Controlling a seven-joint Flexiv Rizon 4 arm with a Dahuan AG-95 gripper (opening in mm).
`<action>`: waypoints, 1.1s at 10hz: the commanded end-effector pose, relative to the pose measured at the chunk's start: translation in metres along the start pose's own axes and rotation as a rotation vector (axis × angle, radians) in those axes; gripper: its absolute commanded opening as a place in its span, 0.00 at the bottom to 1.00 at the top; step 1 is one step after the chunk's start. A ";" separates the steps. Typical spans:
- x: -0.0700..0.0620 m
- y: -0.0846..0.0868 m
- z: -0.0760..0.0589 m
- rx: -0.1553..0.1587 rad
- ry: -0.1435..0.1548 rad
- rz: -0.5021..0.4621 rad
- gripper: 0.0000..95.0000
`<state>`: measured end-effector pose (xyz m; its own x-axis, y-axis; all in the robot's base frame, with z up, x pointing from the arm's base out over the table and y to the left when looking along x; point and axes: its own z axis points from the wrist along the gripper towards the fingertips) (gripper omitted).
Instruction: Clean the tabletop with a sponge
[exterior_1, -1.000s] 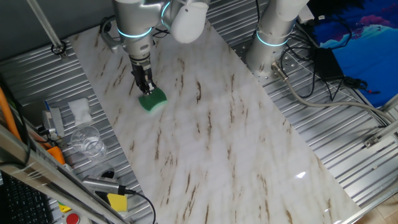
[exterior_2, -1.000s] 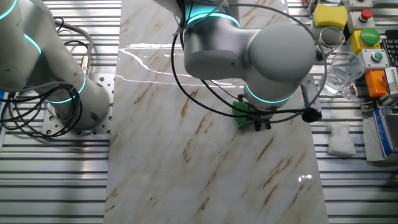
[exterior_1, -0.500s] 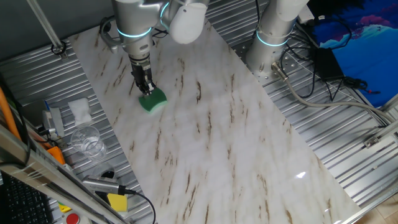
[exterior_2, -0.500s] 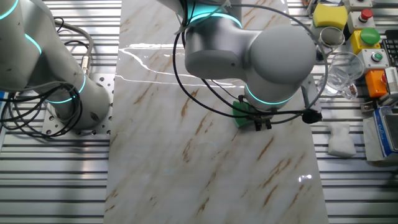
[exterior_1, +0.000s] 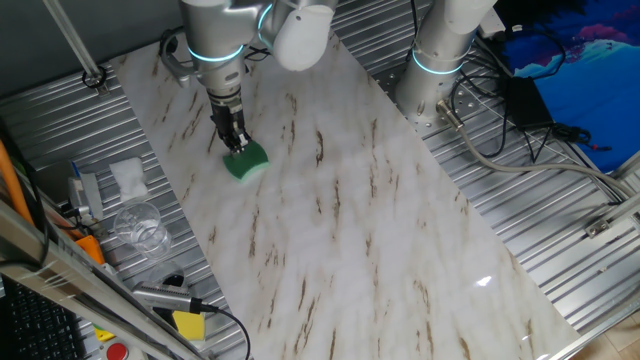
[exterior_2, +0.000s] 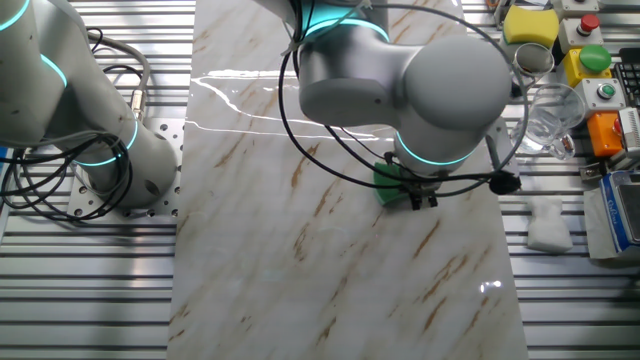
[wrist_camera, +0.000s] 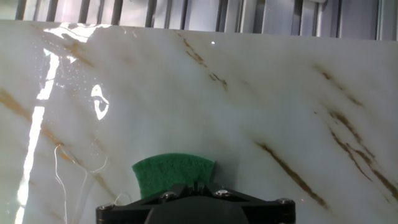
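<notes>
The green sponge (exterior_1: 246, 161) lies flat on the white marble-look tabletop (exterior_1: 340, 210), near its far left part. My gripper (exterior_1: 236, 143) points straight down and is shut on the sponge, pressing it against the slab. From the other side, the sponge (exterior_2: 388, 182) shows only partly under the arm's big grey wrist, with the black fingers (exterior_2: 421, 199) at its edge. In the hand view the sponge (wrist_camera: 173, 172) pokes out above the black gripper body (wrist_camera: 194, 200), and streaked marble (wrist_camera: 249, 99) fills the frame.
Left of the slab on the ribbed metal lie a crumpled white tissue (exterior_1: 129, 176), a clear plastic cup (exterior_1: 140, 226) and a yellow block (exterior_1: 188, 325). A second arm's base (exterior_1: 436, 60) with cables stands at the slab's far right side.
</notes>
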<state>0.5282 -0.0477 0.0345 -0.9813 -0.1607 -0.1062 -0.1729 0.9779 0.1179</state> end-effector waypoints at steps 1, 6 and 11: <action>0.000 0.000 0.000 0.002 -0.002 0.014 0.00; 0.000 0.000 0.000 -0.014 -0.006 -0.037 0.00; 0.000 0.000 0.000 -0.004 0.020 -0.034 0.00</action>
<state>0.5286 -0.0482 0.0343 -0.9762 -0.2011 -0.0816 -0.2091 0.9721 0.1062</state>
